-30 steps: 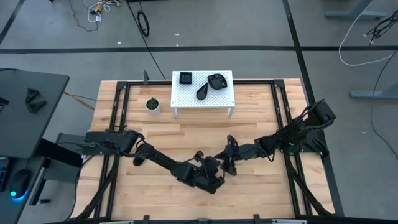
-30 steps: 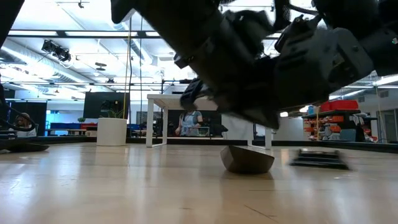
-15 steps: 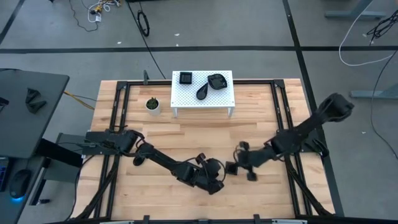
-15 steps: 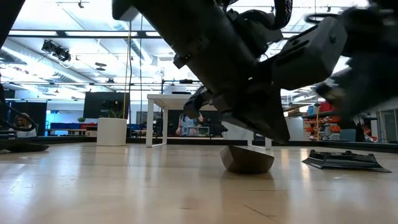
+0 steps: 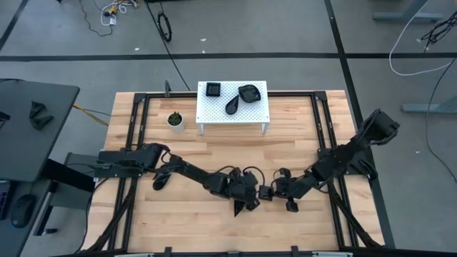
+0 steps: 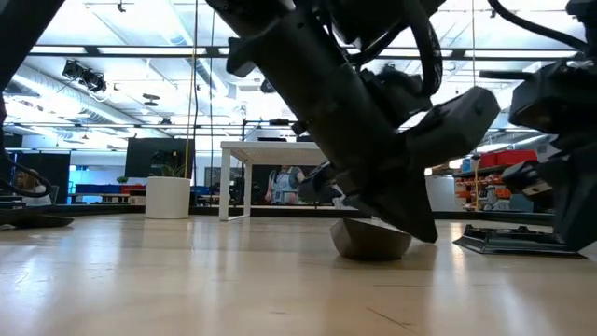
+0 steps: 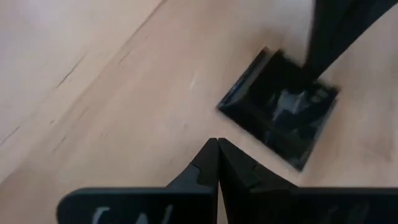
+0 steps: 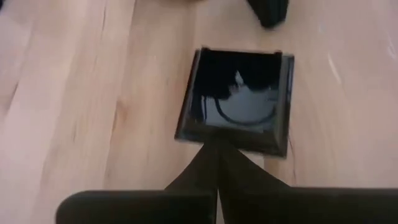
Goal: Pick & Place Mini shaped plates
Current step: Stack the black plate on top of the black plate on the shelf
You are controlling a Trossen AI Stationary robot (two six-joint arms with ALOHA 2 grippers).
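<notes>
A glossy black square plate (image 5: 265, 191) (image 8: 239, 99) (image 7: 280, 106) lies flat on the wood table between my two grippers. My right gripper (image 8: 217, 148) (image 5: 275, 190) is shut, its tips at that plate's rim. My left gripper (image 7: 217, 144) (image 5: 253, 193) is shut over bare wood, a short way from the plate's other side. A pointed dark dish (image 5: 235, 208) (image 6: 371, 240) sits on the table just nearside of the left gripper. Another dark dish (image 5: 158, 183) lies under the left arm. Three more plates rest on the white stand (image 5: 233, 114). My right gripper's shut fingertips (image 8: 219, 152) stand at the middle of one rim edge (image 8: 231, 140) of the square plate, coming from the table's right side. I cannot tell whether they touch it. The plate lies flat on the table.
A white pot with a green plant (image 5: 175, 120) stands left of the stand near the far edge. Black frame rails (image 5: 325, 135) run along the table's sides. Bare wood lies toward the near edge and between stand and arms.
My right gripper has swung from beside the left gripper toward the table's right and near edge, then come back a little toward the square plate, which now lies still on the table. My left gripper has turned and come down a little, almost in place, uncovering the pointed dish.
</notes>
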